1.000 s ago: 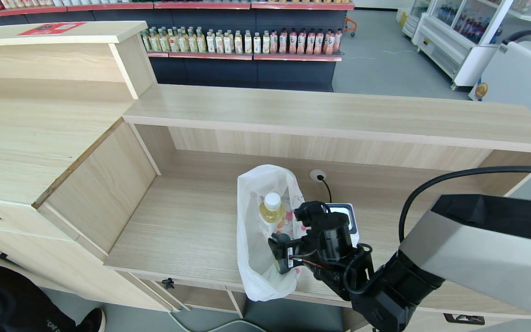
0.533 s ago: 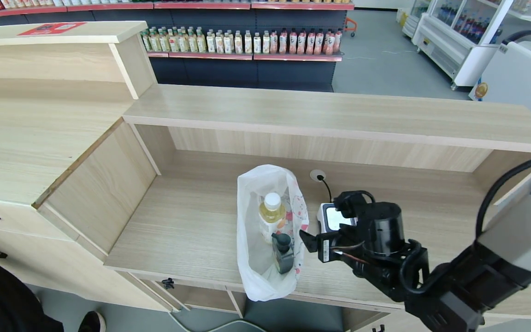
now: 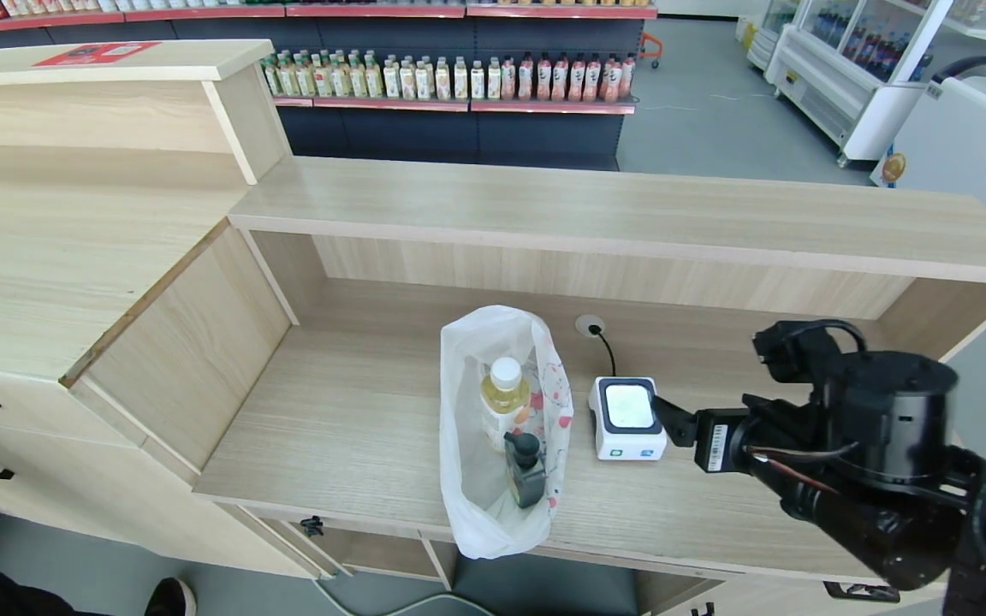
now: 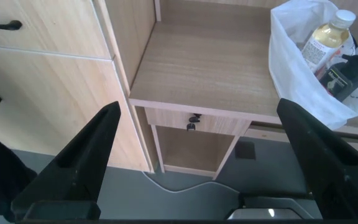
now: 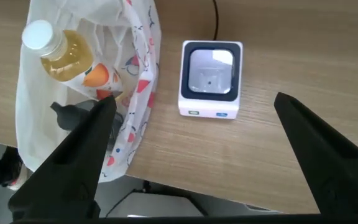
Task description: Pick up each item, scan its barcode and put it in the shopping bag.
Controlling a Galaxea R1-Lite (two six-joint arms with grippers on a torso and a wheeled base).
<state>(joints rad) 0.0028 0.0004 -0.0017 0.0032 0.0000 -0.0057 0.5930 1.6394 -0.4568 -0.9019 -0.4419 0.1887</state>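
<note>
A white shopping bag [image 3: 469, 479] stands open on the lower counter. Inside it are a yellow drink bottle with a white cap [image 3: 506, 389] and a dark pump bottle [image 3: 525, 470]. Just right of the bag sits the white barcode scanner [image 3: 627, 417]. My right gripper [image 3: 668, 419] hovers right of the scanner, open and empty. From the right wrist view, that gripper [image 5: 192, 102] looks down on the scanner [image 5: 210, 78], the bag [image 5: 135, 74] and the drink bottle [image 5: 61, 56]. My left gripper [image 4: 199, 104] is open and empty, high in front of the counter, with the bag [image 4: 297, 74] off to one side.
The raised upper counter [image 3: 613, 210] runs behind the lower desk [image 3: 330, 411]. A black cable [image 3: 604, 346] leads from a hole in the desk to the scanner. Drawers [image 4: 42, 37] and a taller cabinet [image 3: 74, 214] stand on the left. Shelves of bottles line the back.
My right gripper let go of the dark pump bottle inside the bag, then drew back to the right past the scanner. The bag and both bottles stay put.
</note>
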